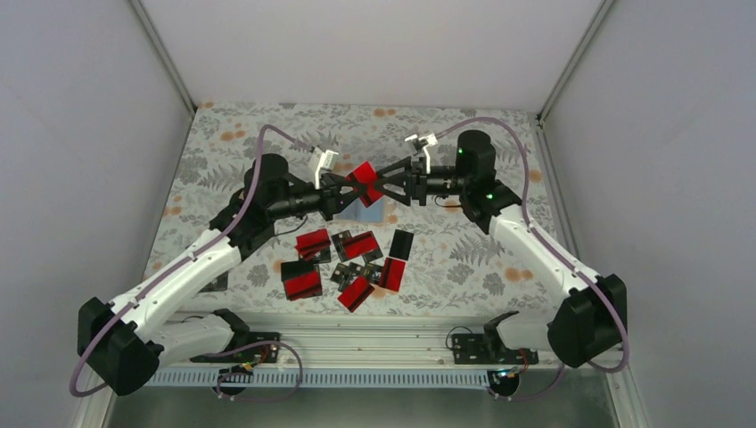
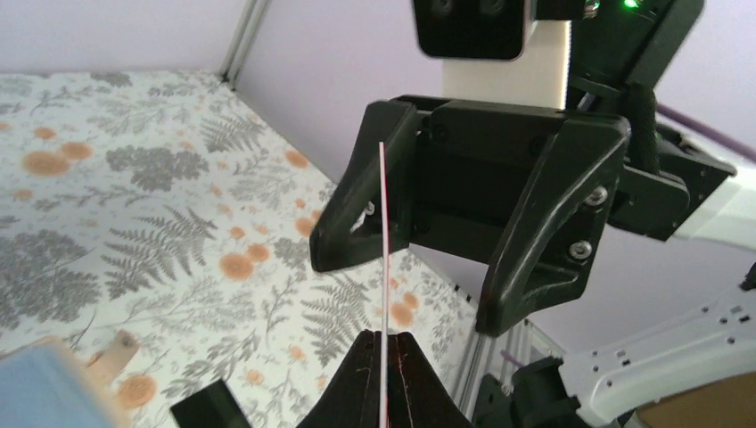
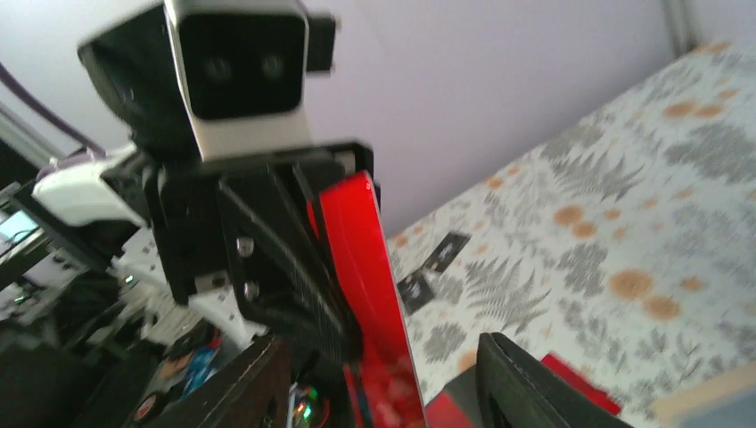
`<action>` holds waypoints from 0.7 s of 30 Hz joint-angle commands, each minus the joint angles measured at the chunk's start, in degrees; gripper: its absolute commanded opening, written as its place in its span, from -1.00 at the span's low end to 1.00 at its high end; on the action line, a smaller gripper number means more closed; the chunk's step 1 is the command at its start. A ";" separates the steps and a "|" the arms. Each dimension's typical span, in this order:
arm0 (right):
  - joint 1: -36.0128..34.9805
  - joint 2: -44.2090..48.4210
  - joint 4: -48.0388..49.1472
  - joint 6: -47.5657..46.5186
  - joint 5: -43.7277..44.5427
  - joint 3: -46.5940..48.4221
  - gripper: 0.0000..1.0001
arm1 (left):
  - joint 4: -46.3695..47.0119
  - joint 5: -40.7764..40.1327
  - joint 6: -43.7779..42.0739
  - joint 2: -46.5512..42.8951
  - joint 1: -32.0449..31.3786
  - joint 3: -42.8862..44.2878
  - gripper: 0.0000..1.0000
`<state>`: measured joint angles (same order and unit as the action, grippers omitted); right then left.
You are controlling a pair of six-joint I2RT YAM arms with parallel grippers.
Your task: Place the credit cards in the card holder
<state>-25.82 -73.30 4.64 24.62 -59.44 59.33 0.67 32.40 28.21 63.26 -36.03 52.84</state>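
The left gripper [image 1: 341, 193] pinched a red credit card [image 1: 364, 176]; the right gripper [image 1: 390, 185] gaped around it, needing a square clamp before any release.

The raised red card [image 1: 364, 178] looks like smooth, glossy plastic, with light catching on its face. The loose cards [image 1: 357, 245] lying nearer than it have the same sheen in red and black. On either side of it, the left tool [image 1: 349, 185] and right tool [image 1: 382, 184] are matt black plastic, finely ridged up close, with bright metal screws [image 2: 595, 194]. Under it, the card holder [image 1: 367, 212] shows a dull pale-blue lining. The surface [image 1: 223, 152] is covered in matt, leaf-printed cloth.
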 commanded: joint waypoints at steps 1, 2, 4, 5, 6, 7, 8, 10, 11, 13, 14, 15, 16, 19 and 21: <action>0.69 -3.30 -12.37 -15.00 -11.32 1.33 0.03 | -9.68 5.71 -7.61 -0.37 2.09 2.11 -0.95; 0.69 -3.48 -12.62 -15.79 -12.84 1.35 0.01 | -10.46 6.77 -8.37 -0.27 2.37 2.22 -0.95; 0.69 -3.15 -12.90 -16.64 -14.47 1.56 0.00 | -13.03 8.58 -9.97 0.46 2.82 3.08 -0.95; 0.64 -3.02 -12.91 -16.96 -15.17 1.62 0.00 | -13.80 9.05 -10.60 0.83 2.95 3.40 -0.95; 0.60 -3.04 -12.91 -17.17 -15.65 1.69 0.00 | -14.25 10.09 -11.31 1.16 3.06 3.63 -0.95; 0.51 -3.18 -12.91 -17.18 -15.80 1.67 -0.02 | -14.37 10.86 -11.69 1.46 3.07 3.75 -0.95; 0.45 -3.51 -13.05 -17.15 -15.95 1.73 -0.06 | -14.25 11.49 -11.88 1.67 3.07 3.72 -0.95; 0.35 -4.41 -13.28 -17.19 -16.06 1.83 -0.17 | -14.11 13.34 -12.39 2.18 3.03 3.90 -0.95; 0.26 -5.00 -13.66 -17.33 -16.10 1.98 -0.22 | -14.26 13.58 -12.53 2.43 3.04 4.13 -0.95; 0.04 -5.78 -14.03 -17.45 -16.37 2.23 -0.31 | -14.89 13.78 -13.09 2.85 3.07 4.60 -0.95; -0.07 -6.13 -14.30 -17.61 -16.45 2.41 -0.35 | -15.00 13.71 -13.21 2.99 3.07 4.78 -0.95; -0.17 -6.42 -14.67 -17.83 -16.50 2.59 -0.40 | -15.03 13.91 -13.30 3.09 3.07 4.82 -0.95; -0.33 -6.51 -14.83 -18.04 -16.54 2.71 -0.45 | -14.93 14.06 -13.35 3.28 3.07 4.86 -0.95; -0.57 -7.01 -15.41 -18.51 -16.45 2.94 -0.55 | -14.77 14.60 -13.42 3.72 3.07 4.75 -0.95; -0.69 -7.21 -15.61 -18.68 -16.32 3.03 -0.75 | -15.08 14.54 -13.64 4.06 3.05 4.73 -0.95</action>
<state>-25.93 -80.05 -9.67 7.44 -74.43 60.34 -13.98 45.12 16.19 66.61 -33.21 55.94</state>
